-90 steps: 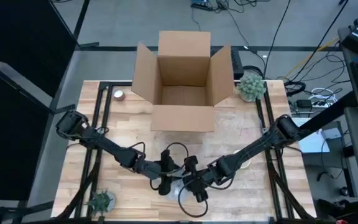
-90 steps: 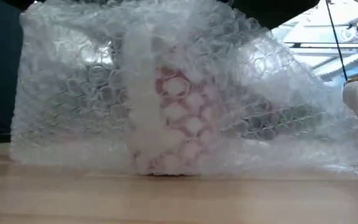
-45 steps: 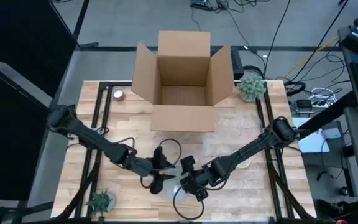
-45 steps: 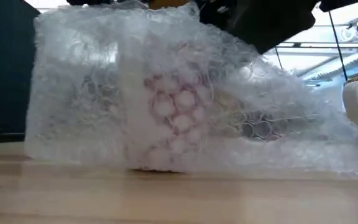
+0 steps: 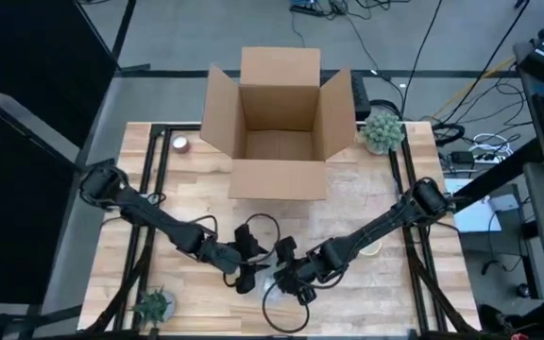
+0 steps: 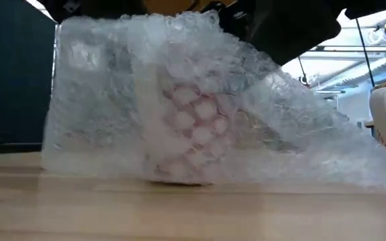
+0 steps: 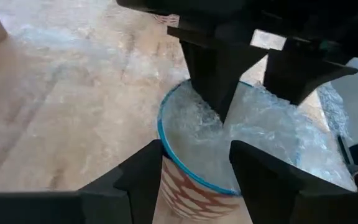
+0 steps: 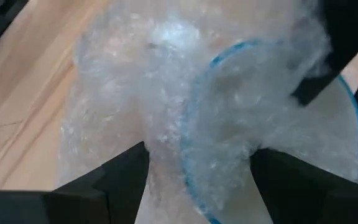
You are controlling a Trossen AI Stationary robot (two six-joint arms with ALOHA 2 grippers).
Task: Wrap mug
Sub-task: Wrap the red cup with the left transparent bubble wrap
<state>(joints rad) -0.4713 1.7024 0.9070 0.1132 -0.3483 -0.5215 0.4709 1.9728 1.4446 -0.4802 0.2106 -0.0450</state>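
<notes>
Here the wooden table (image 5: 196, 212) carries an open cardboard box (image 5: 277, 127) at the back; near the front edge, both arms meet over the bubble wrap (image 6: 179, 107), a crinkly translucent sheet draped over the mug (image 7: 191, 155). The mug is round, blue-rimmed, with a red pattern. The step in hand looks like tucking wrap into the mug's mouth. The left jaws (image 7: 194, 162) stand apart astride the rim; the right jaws (image 8: 197, 168) stand apart above the wrap. Next, probably, the loose skirt must be gathered snugly around the mug.
</notes>
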